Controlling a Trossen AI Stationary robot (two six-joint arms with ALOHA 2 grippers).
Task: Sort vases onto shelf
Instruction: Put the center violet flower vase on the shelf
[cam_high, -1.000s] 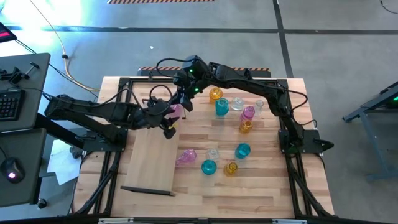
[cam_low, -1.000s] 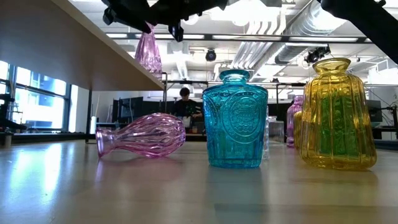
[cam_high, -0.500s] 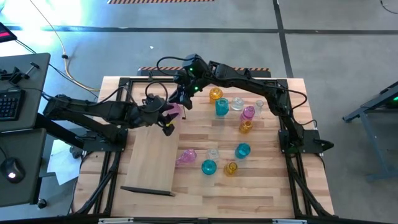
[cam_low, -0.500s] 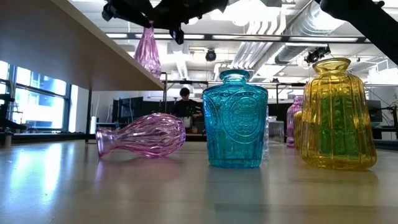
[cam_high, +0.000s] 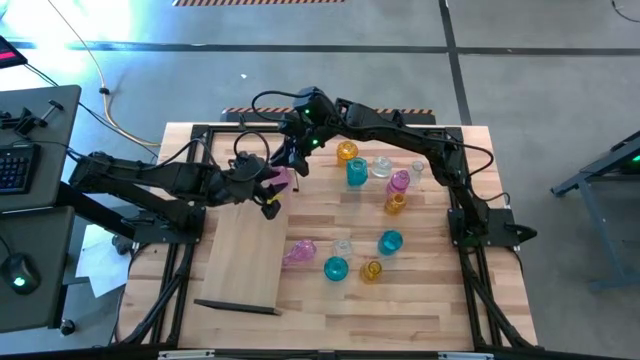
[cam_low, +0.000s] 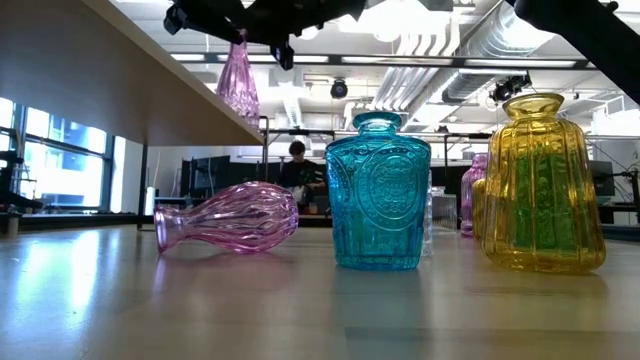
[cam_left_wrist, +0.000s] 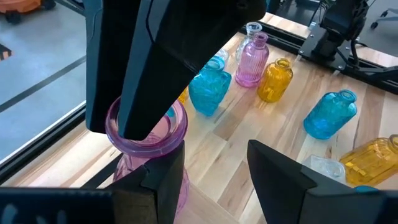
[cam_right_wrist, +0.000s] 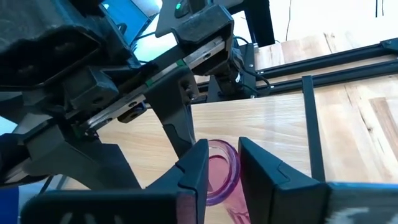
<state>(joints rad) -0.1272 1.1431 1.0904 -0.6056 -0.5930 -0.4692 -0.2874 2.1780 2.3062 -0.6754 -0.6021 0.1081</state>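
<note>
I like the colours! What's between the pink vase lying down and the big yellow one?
A teal vase stands upright between the lying pink vase and the yellow vase, clearest in the low view.

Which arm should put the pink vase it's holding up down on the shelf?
Right, probably. The right gripper already pinches the rim of the pink vase, which hangs above the shelf. The left gripper is open beside the vase and holds nothing.
</note>
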